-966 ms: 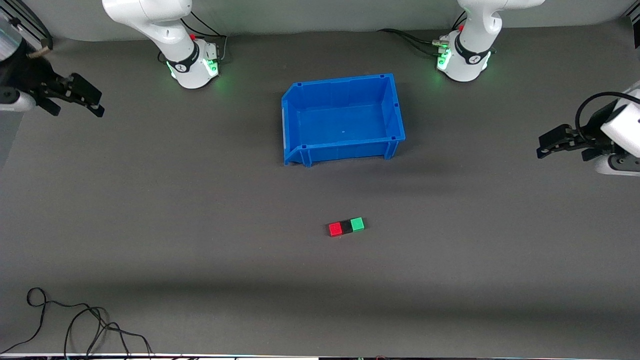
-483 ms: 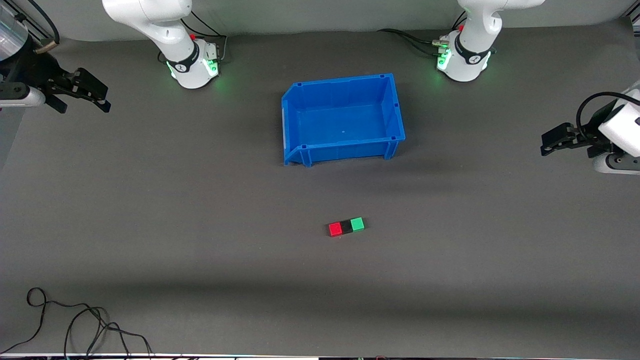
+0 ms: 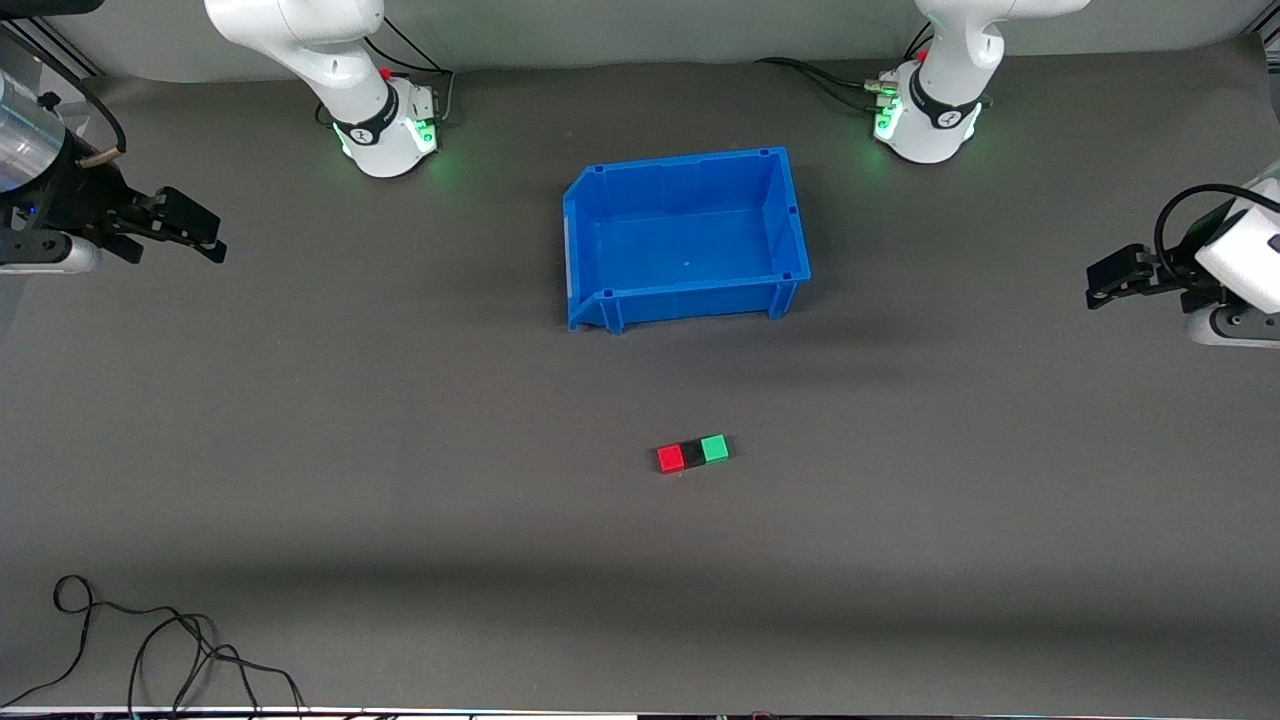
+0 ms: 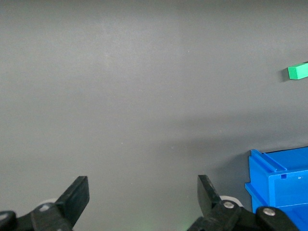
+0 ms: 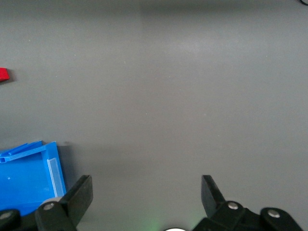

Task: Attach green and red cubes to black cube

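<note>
The left hand (image 3: 1100, 283) hangs with its fingers (image 4: 77, 195) spread wide and nothing between them, up over the bare counter (image 3: 400, 450) at the left arm's end. The right hand (image 3: 205, 236) is likewise spread and empty, its fingers (image 5: 83, 191) well apart, up over the counter at the right arm's end.

Between the two hands, roughly midway along the counter, sits a blue bin (image 3: 685, 298), open at the top with nothing visible inside. A corner of it shows at the edge of each wrist view (image 4: 281, 185) (image 5: 29, 168).

Well apart from both hands and nearer to the front camera than the bin, three small cubes lie in one short row on the counter, each touching its neighbour. The black cube (image 3: 693, 455) is in the middle. The red cube (image 3: 670, 458) sits against it on the side toward the right hand, and the green cube (image 3: 714, 448) sits against it on the side toward the left hand. The left wrist view catches the green cube (image 4: 297, 71) at its edge, and the right wrist view catches a sliver of the red cube (image 5: 3, 74).

A loose black cable (image 3: 160, 650) lies at the counter's edge nearest the front camera, toward the right arm's end.
</note>
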Motion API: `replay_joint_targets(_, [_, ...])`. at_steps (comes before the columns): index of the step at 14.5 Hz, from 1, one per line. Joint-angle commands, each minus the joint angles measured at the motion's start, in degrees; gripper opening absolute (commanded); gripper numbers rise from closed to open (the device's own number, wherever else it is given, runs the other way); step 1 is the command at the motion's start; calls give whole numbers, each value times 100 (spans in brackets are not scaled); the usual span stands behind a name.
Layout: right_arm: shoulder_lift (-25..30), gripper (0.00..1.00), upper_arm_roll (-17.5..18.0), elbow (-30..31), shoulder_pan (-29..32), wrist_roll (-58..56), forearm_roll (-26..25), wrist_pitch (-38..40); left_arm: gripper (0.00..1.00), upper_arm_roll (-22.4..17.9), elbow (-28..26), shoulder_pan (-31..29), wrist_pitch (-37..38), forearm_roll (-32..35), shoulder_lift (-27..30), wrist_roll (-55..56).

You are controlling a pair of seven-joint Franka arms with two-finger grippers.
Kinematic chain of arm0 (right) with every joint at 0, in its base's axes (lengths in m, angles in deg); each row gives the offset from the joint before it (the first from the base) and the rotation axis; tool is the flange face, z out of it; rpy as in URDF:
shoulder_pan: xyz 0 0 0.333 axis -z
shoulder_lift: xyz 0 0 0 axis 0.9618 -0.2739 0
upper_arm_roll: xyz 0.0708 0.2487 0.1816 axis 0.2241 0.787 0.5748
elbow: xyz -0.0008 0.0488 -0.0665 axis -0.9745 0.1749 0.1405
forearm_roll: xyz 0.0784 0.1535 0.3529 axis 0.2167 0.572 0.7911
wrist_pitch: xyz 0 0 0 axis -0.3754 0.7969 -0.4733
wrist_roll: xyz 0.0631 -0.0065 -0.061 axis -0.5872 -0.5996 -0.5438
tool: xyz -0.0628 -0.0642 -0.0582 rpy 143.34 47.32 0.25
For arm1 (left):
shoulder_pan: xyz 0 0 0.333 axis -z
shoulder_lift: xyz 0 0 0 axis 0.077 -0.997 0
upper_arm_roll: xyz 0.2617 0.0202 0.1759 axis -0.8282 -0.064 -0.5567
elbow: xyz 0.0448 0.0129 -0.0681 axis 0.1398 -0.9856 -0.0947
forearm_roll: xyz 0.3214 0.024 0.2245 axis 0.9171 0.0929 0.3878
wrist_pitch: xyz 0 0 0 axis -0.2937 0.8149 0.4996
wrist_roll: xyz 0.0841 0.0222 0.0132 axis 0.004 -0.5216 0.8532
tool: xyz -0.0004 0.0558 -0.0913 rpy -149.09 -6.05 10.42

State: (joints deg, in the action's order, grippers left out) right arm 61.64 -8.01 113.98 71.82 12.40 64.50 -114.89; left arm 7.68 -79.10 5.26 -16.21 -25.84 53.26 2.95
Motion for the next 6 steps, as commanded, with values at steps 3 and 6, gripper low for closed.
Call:
replay_joint_targets(3, [-84,100,14,-185,105,-154,132,-169,100,10,88,39,152,86,1,8])
replay_joint_targets(6, [-145,100,14,-299,97,-259,132,-108,100,10,141,4,170,86,-43,0])
